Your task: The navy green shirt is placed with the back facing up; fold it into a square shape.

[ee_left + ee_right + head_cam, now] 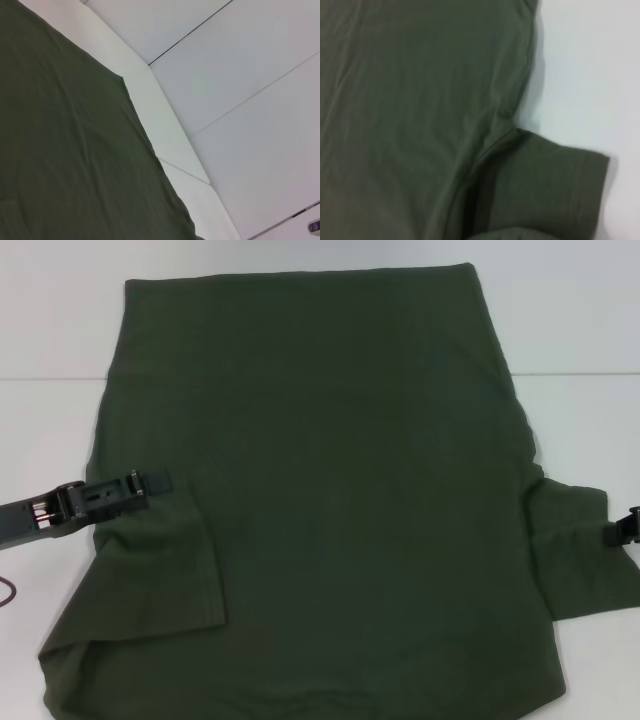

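Observation:
The navy green shirt (330, 490) lies spread flat over the white table (45, 440), hem at the far side. Its left sleeve (165, 560) is folded inward onto the body as a flap. My left gripper (160, 482) reaches in from the left and is open above the top corner of that flap. The right sleeve (580, 550) still sticks out flat. My right gripper (628, 528) shows only at the frame's right edge, at that sleeve's outer hem. The left wrist view shows the shirt (60, 150) running to its edge. The right wrist view shows the shirt (410, 100) and the right sleeve (555, 195).
Bare white table top (590, 75) lies on both sides of the shirt and beyond its far edge. A white wall with thin seams (240, 75) rises behind the table. A dark cable loop (6, 590) shows at the left edge.

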Robot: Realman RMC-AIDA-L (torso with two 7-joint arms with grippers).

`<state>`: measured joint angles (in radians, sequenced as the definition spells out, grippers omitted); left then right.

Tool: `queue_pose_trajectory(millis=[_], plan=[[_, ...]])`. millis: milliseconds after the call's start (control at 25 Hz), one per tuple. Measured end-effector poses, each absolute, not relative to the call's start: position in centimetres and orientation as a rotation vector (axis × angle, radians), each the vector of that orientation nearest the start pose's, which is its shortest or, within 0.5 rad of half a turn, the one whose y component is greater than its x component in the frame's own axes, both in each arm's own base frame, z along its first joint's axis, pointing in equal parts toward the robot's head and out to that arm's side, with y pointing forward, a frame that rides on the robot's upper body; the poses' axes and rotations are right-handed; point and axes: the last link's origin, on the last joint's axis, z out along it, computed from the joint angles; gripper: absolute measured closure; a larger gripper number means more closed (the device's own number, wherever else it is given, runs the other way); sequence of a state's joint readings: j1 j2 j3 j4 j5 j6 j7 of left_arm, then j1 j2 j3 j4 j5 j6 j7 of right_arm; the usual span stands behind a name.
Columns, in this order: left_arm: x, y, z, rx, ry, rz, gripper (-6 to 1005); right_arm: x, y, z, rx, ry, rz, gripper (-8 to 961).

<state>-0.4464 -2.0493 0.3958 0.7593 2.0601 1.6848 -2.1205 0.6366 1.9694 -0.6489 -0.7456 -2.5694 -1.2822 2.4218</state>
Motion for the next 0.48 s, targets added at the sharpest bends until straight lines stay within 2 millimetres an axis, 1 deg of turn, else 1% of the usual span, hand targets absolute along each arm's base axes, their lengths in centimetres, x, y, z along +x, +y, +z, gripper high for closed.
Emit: queue_pose_trajectory(millis=[200,480], plan=[[-30.1,31.1,6.4,-2.215,-1.630,-1.006,96,32.9,37.8,6.6,-2.044,1.651,0.072,943],[-30.3,30.9,6.9,-2.206,-1.625,-1.019,96,33.9,37.6,7.9,-1.982,1.654,0.071,943]])
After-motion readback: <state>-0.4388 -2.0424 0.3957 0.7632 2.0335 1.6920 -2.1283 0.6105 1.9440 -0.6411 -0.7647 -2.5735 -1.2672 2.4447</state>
